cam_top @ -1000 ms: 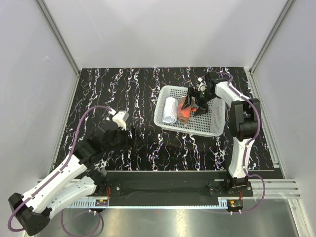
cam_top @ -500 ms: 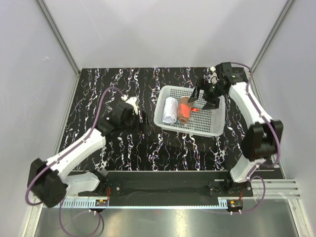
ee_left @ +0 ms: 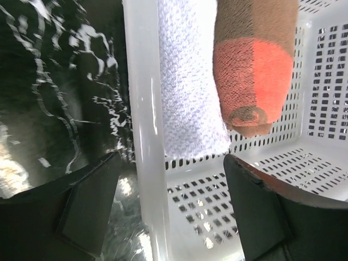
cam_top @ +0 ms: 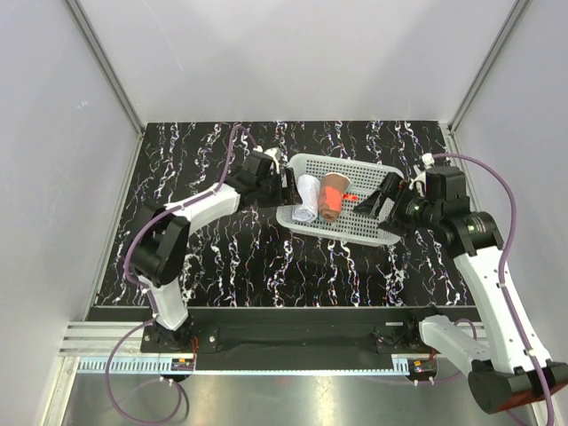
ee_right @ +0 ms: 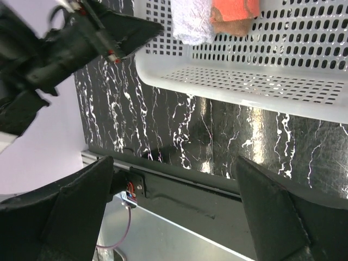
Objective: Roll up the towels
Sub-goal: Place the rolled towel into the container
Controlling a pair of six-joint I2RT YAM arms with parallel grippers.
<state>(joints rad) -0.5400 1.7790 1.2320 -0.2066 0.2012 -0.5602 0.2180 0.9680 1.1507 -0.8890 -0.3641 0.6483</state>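
Two rolled towels lie side by side in the white perforated basket [cam_top: 373,222]: a white one [cam_top: 307,197] on the left and an orange one [cam_top: 333,196] with a brownish outer layer. My left gripper [cam_top: 287,185] is open at the basket's left rim, one finger outside and one inside. In the left wrist view the rim [ee_left: 144,136] runs between the fingers, with the white towel [ee_left: 187,81] and orange towel [ee_left: 253,70] just ahead. My right gripper [cam_top: 380,201] is open and empty at the basket's right side, pointing left toward the towels.
The right wrist view shows the basket [ee_right: 244,81] from its near side, the dark marbled table [ee_right: 179,130] and the table's front rail [ee_right: 185,190]. Grey walls with metal posts enclose the table on three sides.
My left arm swung from the table's left side over to the basket's left rim. My right gripper pulled back from the orange towel to the basket's right side, leaving the roll in the basket.
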